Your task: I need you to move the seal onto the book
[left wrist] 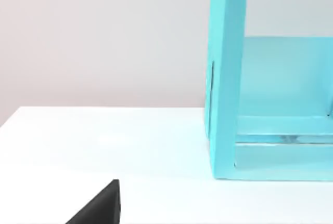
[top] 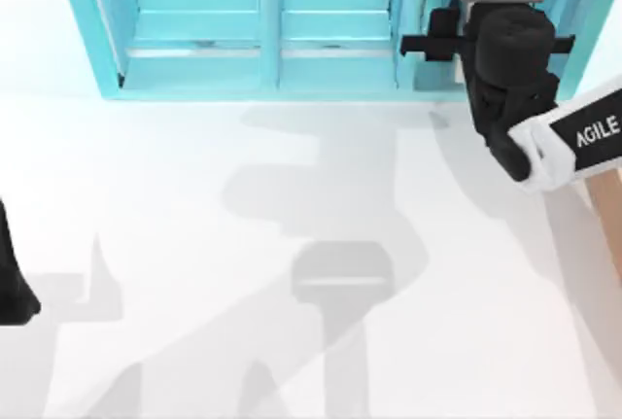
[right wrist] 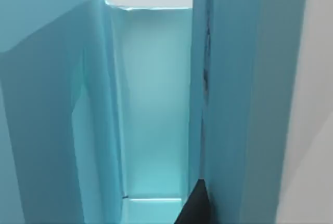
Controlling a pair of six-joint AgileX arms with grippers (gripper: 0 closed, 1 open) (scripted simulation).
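Your right gripper (top: pixel 428 47) sits at the right end of the turquoise shelf unit (top: pixel 262 69), its dark fingers reaching toward the unit's rightmost opening. From the right wrist view you look straight into that narrow compartment, with one black fingertip (right wrist: pixel 195 208) at the frame's edge. Whether the fingers are spread or closed, and whether they hold anything, you cannot tell.

Outward from there, the right arm's white sleeve carries the word "AGILE" (top: pixel 597 132) in black capitals — the only legible writing. Beside it, a strip of the light-orange wooden box (top: pixel 607 210) shows at the table's right edge.

Your left arm (top: pixel 12 283) rests parked at the table's left edge, well apart from the shelf unit; its gripper state cannot be told.

Neither the seal nor the book can be placed from these views, so you cannot yet judge direction or long axis. My judgement: the right arm, working at the shelf, is the nearer candidate.
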